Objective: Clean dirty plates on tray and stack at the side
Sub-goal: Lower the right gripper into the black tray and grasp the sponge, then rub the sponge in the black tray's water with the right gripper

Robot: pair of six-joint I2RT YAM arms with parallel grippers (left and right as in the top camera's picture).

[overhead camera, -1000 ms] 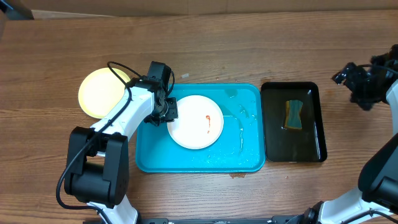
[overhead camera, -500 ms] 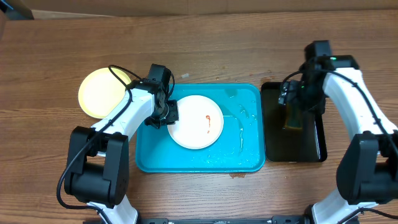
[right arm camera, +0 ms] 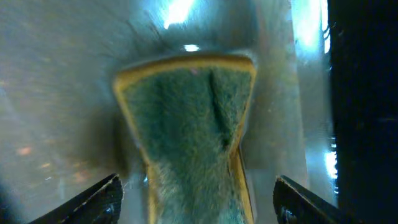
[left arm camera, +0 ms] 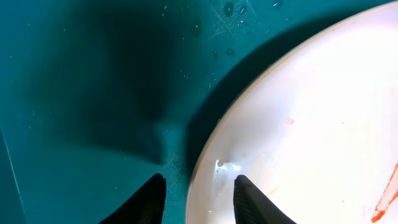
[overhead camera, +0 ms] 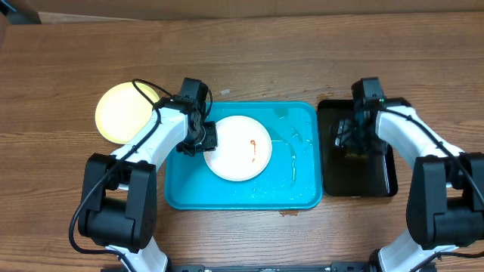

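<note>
Pale yellow plate [overhead camera: 125, 113] on table, just L of tray [overhead camera: 302, 198], flat. Single or stacked: can't be told from above.

L gripper [left arm camera: 199, 182] at the tray's L part, at the L edge of the white plate [overhead camera: 238, 147]. Jaws seen narrowly apart in wrist view, with the plate rim between them: one fingertip over tray floor, the other over plate surface. No clamp made out. Finger bases cut off at the frame bottom, so contact w/ plate can't be judged.

White plate lies flat inside tray, L of centre. Red smear [overhead camera: 252, 143] noted near its middle. Wet film and droplets seen on tray floor R of the plate.

Black tray [overhead camera: 382, 181] just R of tray. R gripper [right arm camera: 198, 183] over it. Jaws wide apart, nothing held. Sponge [right arm camera: 186, 124] lies between and ahead of the fingertips, blurred. In overhead view the sponge is mostly hidden by the R arm.
</note>
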